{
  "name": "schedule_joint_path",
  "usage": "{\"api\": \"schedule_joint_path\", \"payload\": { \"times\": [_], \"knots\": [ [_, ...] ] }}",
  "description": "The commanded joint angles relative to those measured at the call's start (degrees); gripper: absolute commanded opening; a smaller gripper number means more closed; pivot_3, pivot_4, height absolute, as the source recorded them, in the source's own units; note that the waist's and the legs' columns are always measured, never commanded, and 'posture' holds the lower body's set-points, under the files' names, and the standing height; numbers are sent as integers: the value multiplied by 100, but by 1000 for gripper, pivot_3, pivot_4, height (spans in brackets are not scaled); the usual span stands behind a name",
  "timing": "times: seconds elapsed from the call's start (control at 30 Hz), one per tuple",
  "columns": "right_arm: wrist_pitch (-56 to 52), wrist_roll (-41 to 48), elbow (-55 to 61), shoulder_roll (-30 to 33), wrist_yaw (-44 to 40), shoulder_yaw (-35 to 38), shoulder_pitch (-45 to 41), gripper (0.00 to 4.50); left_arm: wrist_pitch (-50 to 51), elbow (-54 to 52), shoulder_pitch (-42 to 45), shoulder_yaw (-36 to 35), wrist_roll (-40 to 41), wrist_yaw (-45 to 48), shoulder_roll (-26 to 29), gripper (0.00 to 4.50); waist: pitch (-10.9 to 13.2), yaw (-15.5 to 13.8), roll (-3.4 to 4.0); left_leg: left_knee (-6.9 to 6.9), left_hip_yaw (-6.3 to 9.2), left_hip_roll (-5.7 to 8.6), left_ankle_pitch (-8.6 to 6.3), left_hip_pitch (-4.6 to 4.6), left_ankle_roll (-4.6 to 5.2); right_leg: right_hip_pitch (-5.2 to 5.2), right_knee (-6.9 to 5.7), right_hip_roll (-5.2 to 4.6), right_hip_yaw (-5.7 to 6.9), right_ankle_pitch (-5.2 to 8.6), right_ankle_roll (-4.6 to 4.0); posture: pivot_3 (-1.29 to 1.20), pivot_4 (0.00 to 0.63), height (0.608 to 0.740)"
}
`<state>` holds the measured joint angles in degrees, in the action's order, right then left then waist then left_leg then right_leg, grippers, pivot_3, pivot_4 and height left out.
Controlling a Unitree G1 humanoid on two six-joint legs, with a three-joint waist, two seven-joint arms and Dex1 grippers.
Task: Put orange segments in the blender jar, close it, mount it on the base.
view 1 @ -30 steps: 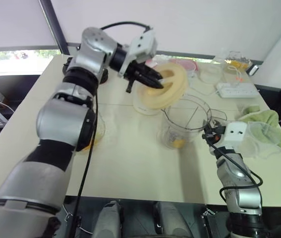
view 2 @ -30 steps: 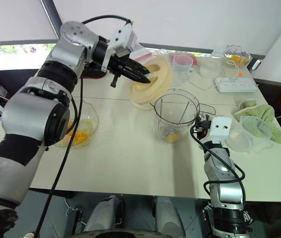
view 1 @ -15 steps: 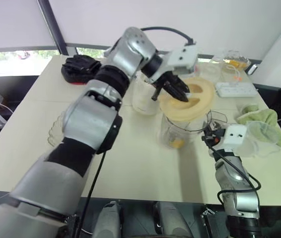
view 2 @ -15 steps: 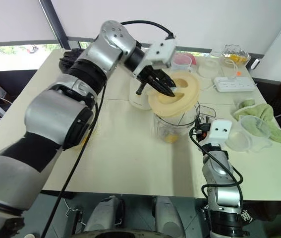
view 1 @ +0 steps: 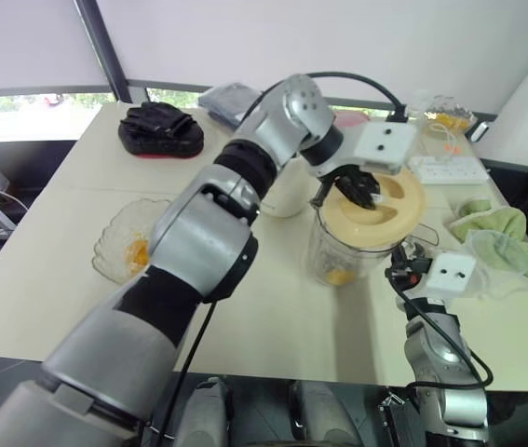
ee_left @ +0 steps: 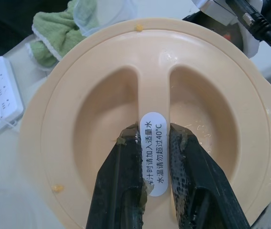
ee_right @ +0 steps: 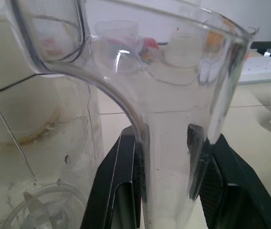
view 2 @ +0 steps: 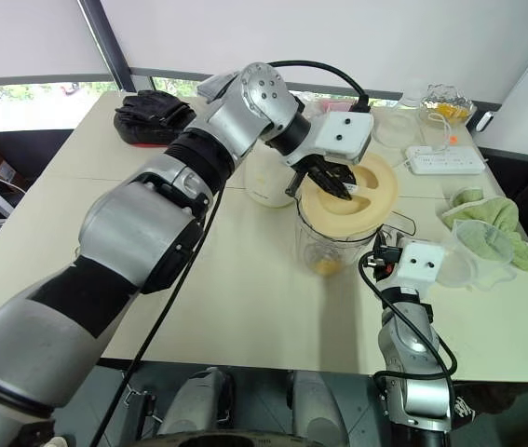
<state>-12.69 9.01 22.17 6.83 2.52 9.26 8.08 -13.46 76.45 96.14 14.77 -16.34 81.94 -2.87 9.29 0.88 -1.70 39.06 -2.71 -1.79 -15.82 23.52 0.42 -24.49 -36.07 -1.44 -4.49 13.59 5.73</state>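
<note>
Right wrist view, blender jar (ee_right: 164, 124) handle between right gripper (ee_right: 166, 157) fingers

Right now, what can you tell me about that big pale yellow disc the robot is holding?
The lid is a round, pale-yellow plastic disc with a raised rim, two recessed hollows and a central ridge bearing a white printed label. Small orange bits speck its surface. The left gripper is shut on that ridge, holding it slightly tilted over the blender jar mouth.

I've got a black glove (view 1: 159, 129) lying at the far left corner of the desk (view 1: 68, 242), and a scalloped glass dish (view 1: 126, 250) nearer me on that side. Far right there's a white power strip (view 1: 448, 169), with a green cloth (view 1: 501, 233) nearer along that edge.
</note>
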Motion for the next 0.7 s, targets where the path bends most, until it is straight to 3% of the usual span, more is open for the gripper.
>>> {"api": "schedule_joint_path", "payload": {
  "times": [0.03,0.7],
  "knots": [
    [0,-101,296,-8,23,86,186,945,20,133,-133,224,-282,195,107,224,0,-1,0,0,0,0,-1,0,2,0,1,0,1,0,-1,0,150,740],
    [-94,-175,211,52,-107,98,-40,945,126,126,-15,243,-240,739,231,224,-2,17,3,2,-2,-1,-8,-4,13,2,2,1,-3,3,-3,0,150,740]
  ]
}}
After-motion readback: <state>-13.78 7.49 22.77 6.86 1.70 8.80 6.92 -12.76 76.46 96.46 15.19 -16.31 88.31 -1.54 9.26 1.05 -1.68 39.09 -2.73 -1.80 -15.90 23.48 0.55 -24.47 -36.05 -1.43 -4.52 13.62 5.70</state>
